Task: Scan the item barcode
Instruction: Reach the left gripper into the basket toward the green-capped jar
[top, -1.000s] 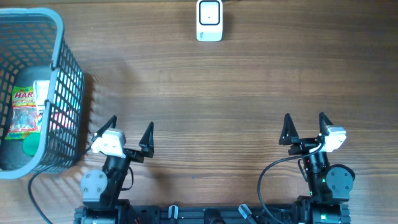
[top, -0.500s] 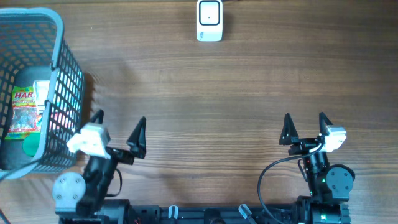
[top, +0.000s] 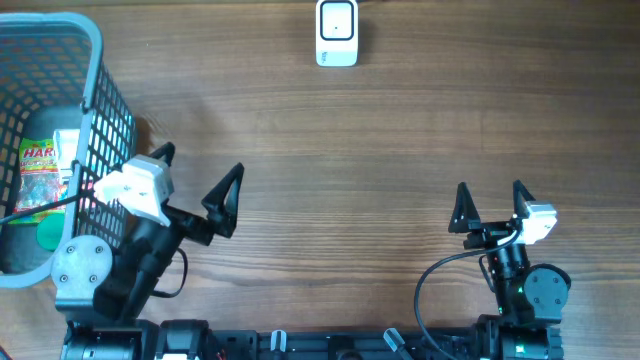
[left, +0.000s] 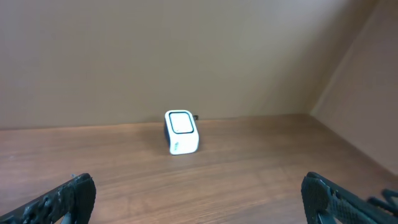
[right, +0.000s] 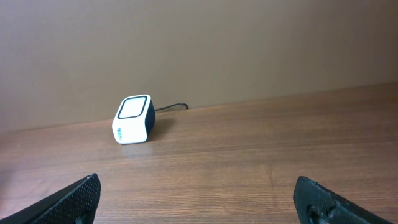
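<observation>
The white barcode scanner (top: 337, 33) stands at the far middle of the table, its window facing up; it also shows in the left wrist view as the scanner (left: 181, 132) and in the right wrist view as the scanner (right: 133, 119). The item, a candy bag (top: 38, 180), lies in the grey-blue basket (top: 100, 110) at the left among other packets. My left gripper (top: 201, 164) hangs open beside the basket's right wall, with nothing between its fingers (left: 74, 193). My right gripper (top: 490, 188) rests open and empty at the near right, fingertips (right: 84, 193) wide apart.
A white packet (top: 66, 148), something pink (top: 100, 190) and a green piece (top: 50, 232) also lie in the basket. The scanner's cable (right: 171, 107) runs off behind it. Bare wooden table lies between the grippers and the scanner.
The left arm has lifted and swung left toward the basket, its gripper still open. The right arm has not moved.
</observation>
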